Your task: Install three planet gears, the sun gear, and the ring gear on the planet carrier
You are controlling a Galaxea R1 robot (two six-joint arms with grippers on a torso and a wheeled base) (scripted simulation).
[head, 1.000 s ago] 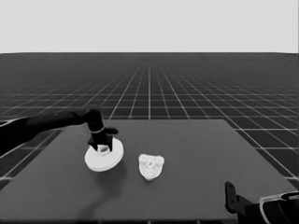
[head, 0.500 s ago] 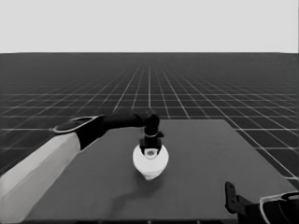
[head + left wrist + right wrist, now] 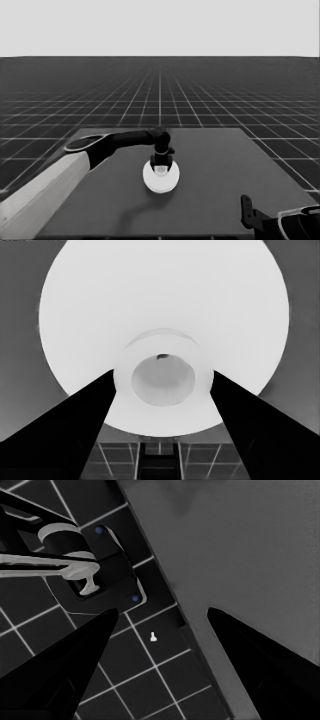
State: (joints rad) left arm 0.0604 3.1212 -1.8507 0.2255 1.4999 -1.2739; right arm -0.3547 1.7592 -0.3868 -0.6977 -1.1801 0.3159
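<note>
Larger round part (image 3: 161,177): white, smooth, matt; raised hub around the centre hole shows soft shading, no sharp highlights.
Bench (image 3: 220,165): dark grey, uniform, matt, no visible grain or texture.
Left tool (image 3: 161,164): black fingers, flat matt finish, no reflections.
Left arm (image 3: 45,192): pale grey smooth shell, black near the wrist.
Floor (image 3: 145,655): dark, matt, with pale grid lines.

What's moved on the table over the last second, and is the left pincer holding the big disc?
The left pincer carried the larger round part from the table's left side to the middle, over the cluster of gears, which it now hides. Its fingers sit either side of the part's raised hub; a grip can't be confirmed. The right pincer stayed parked at the lower right corner.
</note>
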